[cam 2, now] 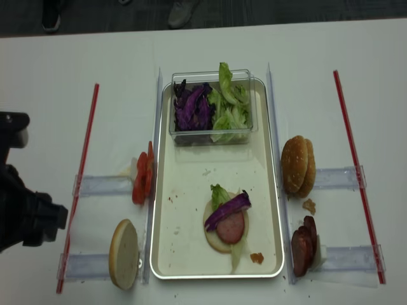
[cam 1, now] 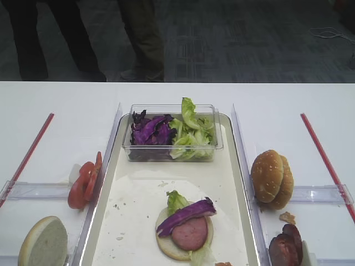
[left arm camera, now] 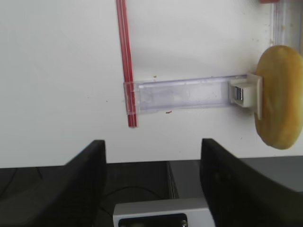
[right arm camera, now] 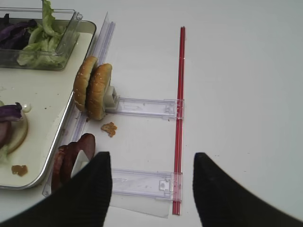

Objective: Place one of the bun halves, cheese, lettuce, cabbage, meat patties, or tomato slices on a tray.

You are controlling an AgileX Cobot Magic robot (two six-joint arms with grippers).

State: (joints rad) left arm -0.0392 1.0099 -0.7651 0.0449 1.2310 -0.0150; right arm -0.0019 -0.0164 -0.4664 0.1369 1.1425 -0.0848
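The tray [cam 1: 236, 166] lies mid-desk [cam 1: 61, 105]. A tub [cam 1: 172, 133] of cabbage [cam 1: 151, 131] and lettuce [cam 1: 191, 130] sits at its far end; nearer, a bun half [cam 1: 169, 246] carries a patty [cam 1: 190, 233]. Tomato slices [cam 1: 84, 180] stand left of the tray, two buns [cam 1: 272, 178] right, probably upright.

My right gripper [right arm camera: 150, 189]: two broad, matte black fingers [right arm camera: 90, 194] with rounded tips. My left gripper [left arm camera: 152, 175]: matching black fingers [left arm camera: 87, 165] above a pale grey metal block. My left arm [cam 2: 22, 210]: bulky black housings.
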